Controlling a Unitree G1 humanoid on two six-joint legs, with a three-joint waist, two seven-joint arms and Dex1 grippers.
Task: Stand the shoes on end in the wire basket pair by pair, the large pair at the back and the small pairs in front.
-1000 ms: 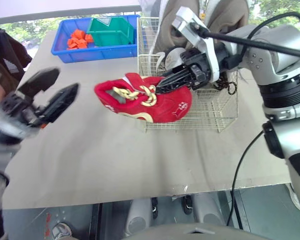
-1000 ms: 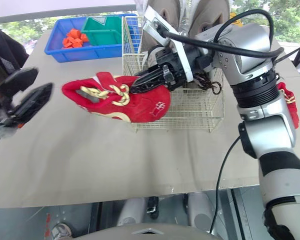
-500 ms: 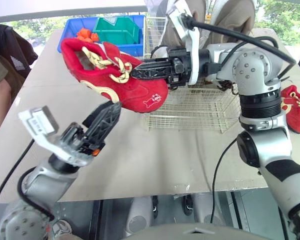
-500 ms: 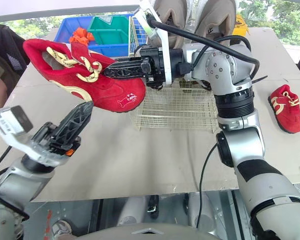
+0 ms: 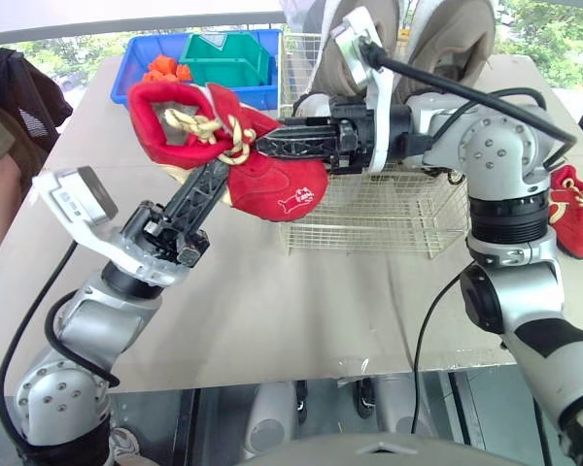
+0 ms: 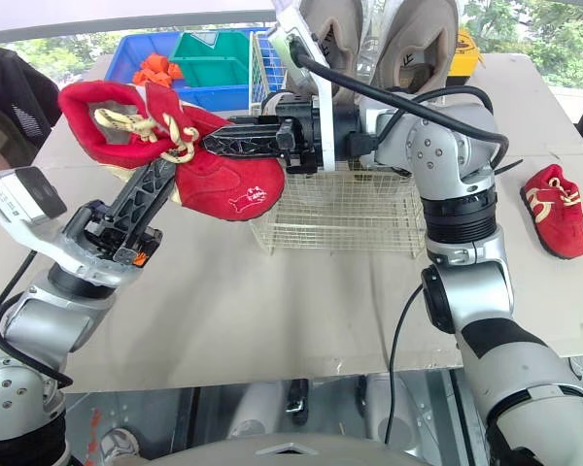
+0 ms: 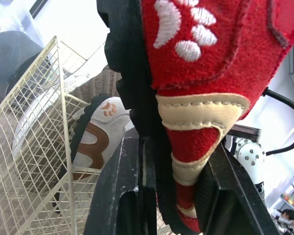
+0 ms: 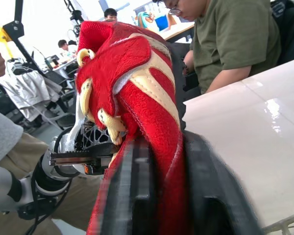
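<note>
Above the tabletop [image 5: 272,311], just left of the wire basket [image 5: 398,209], your right end effector [image 5: 264,148] pinches the red shoe [image 5: 277,184] by its soft upper; your left end effector [image 5: 217,180] clamps its side. Likely light, floppy: favour the stiffer sole.

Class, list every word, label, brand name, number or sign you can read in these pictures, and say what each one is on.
No words, numbers or brand names can be read anywhere.
Red shoe: a small white stitched figure on its side, a picture with no letters.
Red shoe, left wrist view: a white stitched paw print, no text.
Tan shoe: a small orange paw-like mark, no letters readable.
</note>
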